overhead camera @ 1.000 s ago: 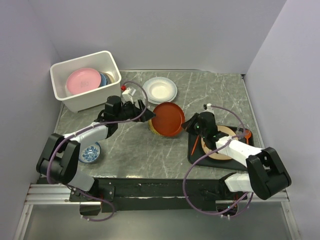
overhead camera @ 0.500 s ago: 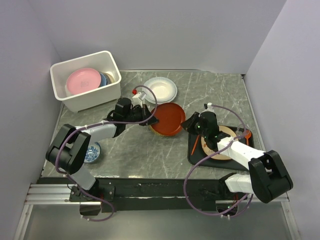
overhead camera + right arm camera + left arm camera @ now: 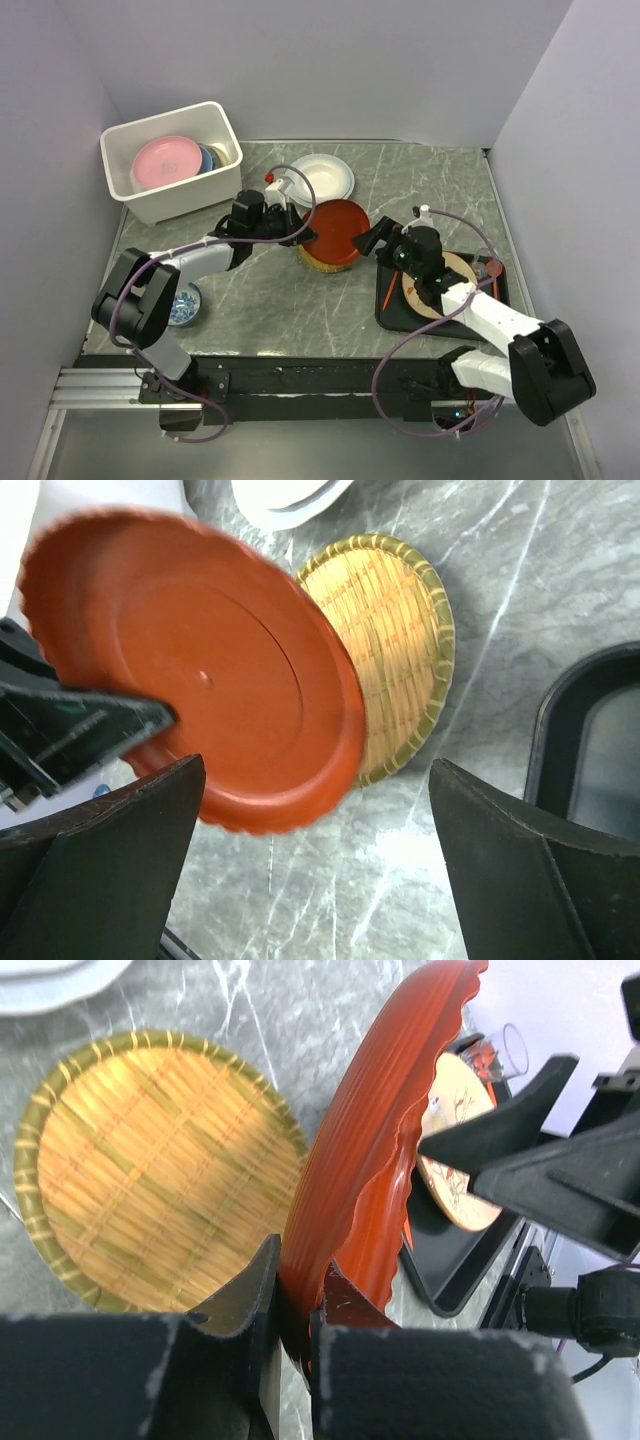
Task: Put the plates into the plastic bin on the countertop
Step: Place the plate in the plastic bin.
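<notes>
One red-orange plate (image 3: 335,232) stood tilted near the countertop's (image 3: 300,300) ctr, above the woven yellow plate (image 3: 150,1160), w/ the left gripper (image 3: 298,1295) clamped on its rim. Right gripper (image 3: 378,236) gaped wide beside it, holding nothing. Plastic bin (image 3: 180,205) sat at back-left corner, pink plate (image 3: 165,160) inside.

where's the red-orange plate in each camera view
Top external: red-orange plate mid-picture, tilted.
Left wrist: plate centre, standing on edge, rim pinched by the left gripper.
Right wrist: plate fills the left half, face-on.
Shared landmark: the woven yellow plate right beside it.
</notes>
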You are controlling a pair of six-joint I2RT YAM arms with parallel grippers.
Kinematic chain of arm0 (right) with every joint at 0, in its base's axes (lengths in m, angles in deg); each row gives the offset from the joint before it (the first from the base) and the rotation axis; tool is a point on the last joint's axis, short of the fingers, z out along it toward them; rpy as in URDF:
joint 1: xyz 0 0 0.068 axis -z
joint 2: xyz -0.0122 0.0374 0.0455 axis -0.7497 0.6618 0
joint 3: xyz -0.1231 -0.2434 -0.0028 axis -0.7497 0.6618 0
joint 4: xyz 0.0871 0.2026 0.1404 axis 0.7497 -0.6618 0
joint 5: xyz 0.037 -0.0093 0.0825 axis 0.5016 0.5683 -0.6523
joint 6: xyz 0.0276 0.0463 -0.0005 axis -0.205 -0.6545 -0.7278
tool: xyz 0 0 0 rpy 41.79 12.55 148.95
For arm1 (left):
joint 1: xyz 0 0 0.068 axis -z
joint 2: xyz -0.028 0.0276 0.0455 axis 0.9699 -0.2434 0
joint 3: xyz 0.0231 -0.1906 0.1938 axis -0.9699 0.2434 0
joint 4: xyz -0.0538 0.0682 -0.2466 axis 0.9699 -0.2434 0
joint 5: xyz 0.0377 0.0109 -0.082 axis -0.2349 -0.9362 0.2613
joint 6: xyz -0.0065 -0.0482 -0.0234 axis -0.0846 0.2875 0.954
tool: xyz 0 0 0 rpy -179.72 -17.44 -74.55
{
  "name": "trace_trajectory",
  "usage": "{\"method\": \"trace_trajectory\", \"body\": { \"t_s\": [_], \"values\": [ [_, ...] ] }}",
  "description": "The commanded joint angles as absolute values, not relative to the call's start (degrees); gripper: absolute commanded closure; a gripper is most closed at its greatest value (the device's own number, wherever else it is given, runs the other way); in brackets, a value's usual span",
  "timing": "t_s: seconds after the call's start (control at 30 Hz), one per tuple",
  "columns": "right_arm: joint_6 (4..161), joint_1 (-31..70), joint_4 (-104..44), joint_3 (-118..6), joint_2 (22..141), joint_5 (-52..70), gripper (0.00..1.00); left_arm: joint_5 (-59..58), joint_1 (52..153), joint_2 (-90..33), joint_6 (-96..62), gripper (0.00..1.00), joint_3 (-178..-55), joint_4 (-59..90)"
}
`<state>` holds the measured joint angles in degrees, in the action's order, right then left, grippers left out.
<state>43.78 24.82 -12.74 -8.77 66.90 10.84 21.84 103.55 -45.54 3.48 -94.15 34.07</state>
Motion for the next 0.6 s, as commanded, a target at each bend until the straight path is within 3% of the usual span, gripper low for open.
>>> {"method": "trace_trajectory", "body": {
  "t_s": [0.0, 0.57],
  "values": [
    [44.5, 24.9, -13.3, -7.6, 62.9, 13.0, 0.0, 21.3, 103.8, -45.6, 1.9, 0.99, -97.3, 34.7],
    [46.4, 25.0, -15.6, -8.5, 61.4, 12.4, 0.0, 15.5, 97.8, -41.4, 1.5, 0.99, -100.6, 29.0]
  ]
}}
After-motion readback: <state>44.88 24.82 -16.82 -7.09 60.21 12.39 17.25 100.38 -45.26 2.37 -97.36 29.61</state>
